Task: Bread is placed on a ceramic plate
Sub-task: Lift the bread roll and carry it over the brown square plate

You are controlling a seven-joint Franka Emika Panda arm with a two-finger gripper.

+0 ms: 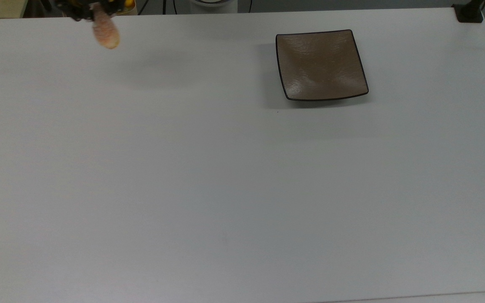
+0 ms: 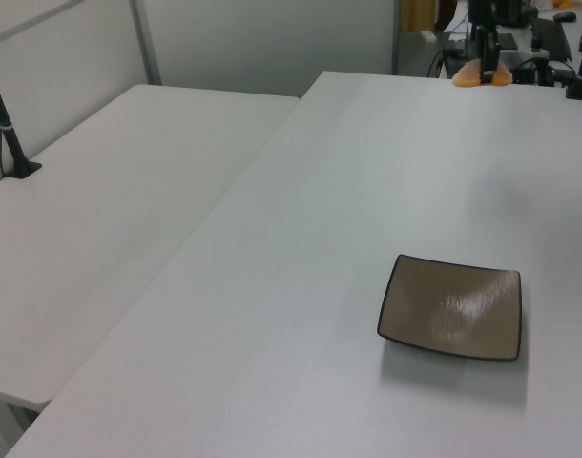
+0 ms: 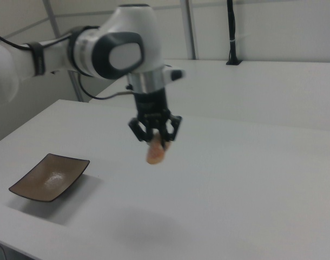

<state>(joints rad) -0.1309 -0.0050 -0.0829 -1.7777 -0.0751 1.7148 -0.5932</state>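
Hanging clear above the white bench [image 3: 251,179], pinched at its upper end by the dark claw [image 3: 155,138] and drooping downward below the fingers: the bread [image 3: 154,153], orange-pink and grainy. Seen in the top view near the far edge toward the top view's left [image 1: 106,29], with a soft shadow spread on the bench below and to its right. Seen in the left view at the far end of the bench [image 2: 481,75], small and orange. Resting flat on the bench, bare and well apart from the bread: the ceramic plate [image 1: 321,64], square, brown, dark-rimmed, glossy; at the right view's lower left [image 3: 48,177] and the left view's lower right [image 2: 451,306].
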